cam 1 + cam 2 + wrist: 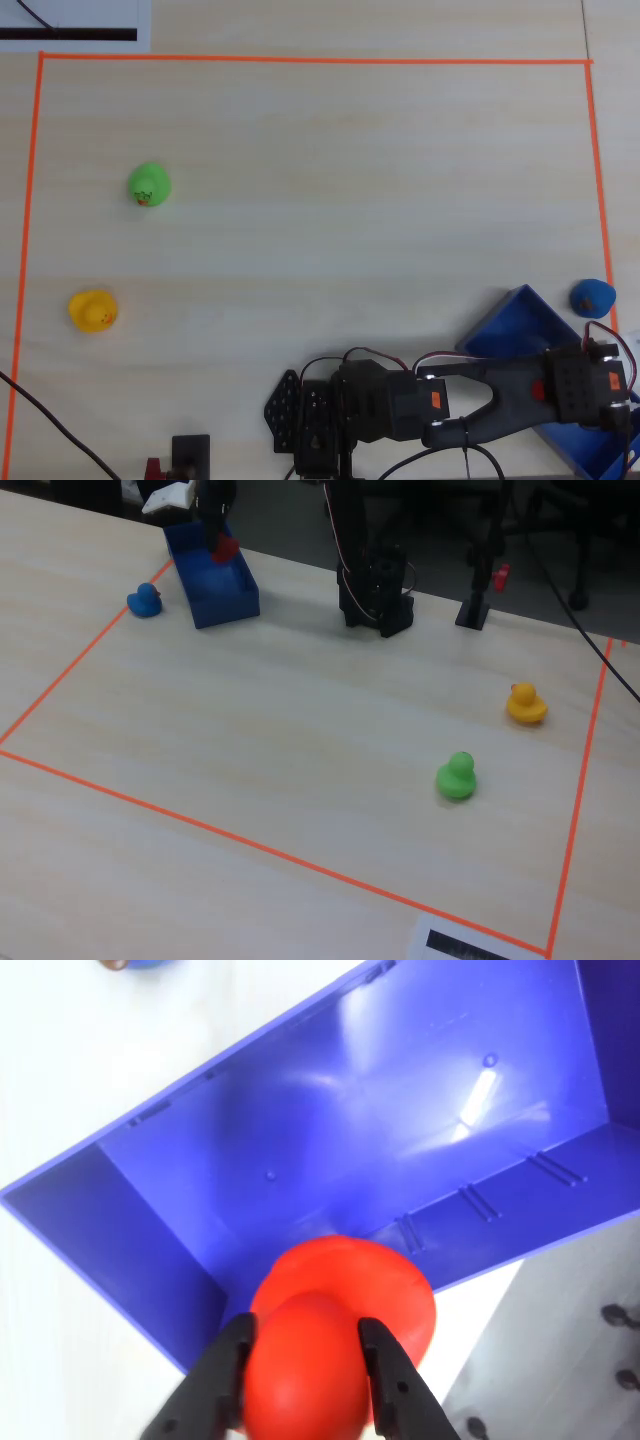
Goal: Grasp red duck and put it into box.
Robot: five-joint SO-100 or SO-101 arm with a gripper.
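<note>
Red duck (335, 1345) is pinched between the two black fingers (225, 1380) of the gripper (305, 1385), one on each flank, held above the blue box (330, 1130). In the wrist view the duck sits over the box's near end, by the corner at lower left, and its body overlaps the near long wall. I can't tell whether it is fully inside the rim line.

Going left to right in the wrist view: bare table, box end wall, duck in the jaws, then the long shiny floor running up to the right. That open floor is your margin. Nudge the gripper toward it before you release, so the duck clears the near wall and doesn't tip off the rim onto the table.

The fixed view shows the duck (226, 549) above the box (215, 590), with some drop left, I'd judge. Lower first; a glossy round toy will likely bounce or roll on that slick bottom.

The blue duck (592, 297) lies just outside the box (500, 325) in the overhead view, so keep the arm clear of it. The green duck (149, 185) and yellow duck (93, 310) are well apart and no concern.

Open the jaws slowly and wide, then lift straight up.
</note>
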